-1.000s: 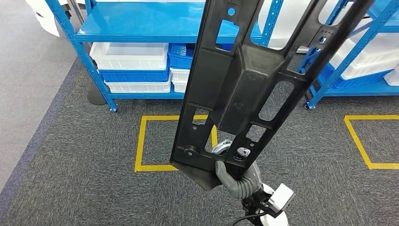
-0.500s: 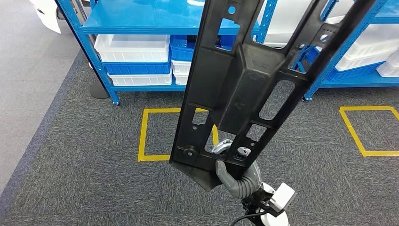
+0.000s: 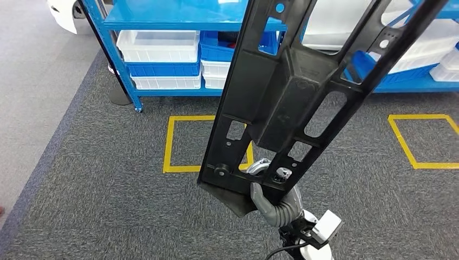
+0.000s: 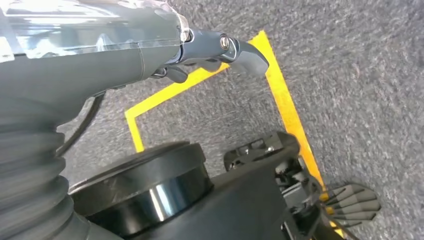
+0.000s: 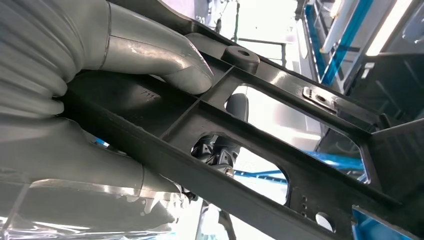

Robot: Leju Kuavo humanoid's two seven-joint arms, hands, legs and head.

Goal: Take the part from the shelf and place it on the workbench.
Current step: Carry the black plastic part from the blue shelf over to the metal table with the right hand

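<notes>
Since a second ago the whole head view has slid: the blue shelving (image 3: 178, 21) and the yellow floor squares sit further right and higher in the picture, which is the camera turning, while the black plastic part (image 3: 292, 97) keeps its place against the right hand (image 3: 273, 203). At about ten o'clock in the head view stands the blue shelving, with white bins (image 3: 158, 46) and a blue bin (image 3: 222, 46) on its low shelf. Below it, near the middle, a yellow taped square (image 3: 208, 143) marks the grey carpet (image 3: 97, 189). From six o'clock the right hand comes up and grasps the lower end of the part, its grey fingers wrapped round a crossbar. The part rises from there toward one o'clock, long, ribbed and pierced by cut-outs, tilted to the right, well clear of the shelf. In the right wrist view the thick grey thumb (image 5: 165, 60) presses on a rib of the part (image 5: 280, 150). Another taped square (image 3: 425, 141) lies at three o'clock. The left hand (image 4: 210, 50) hangs over the carpet with its fingers open, grasping nothing.
</notes>
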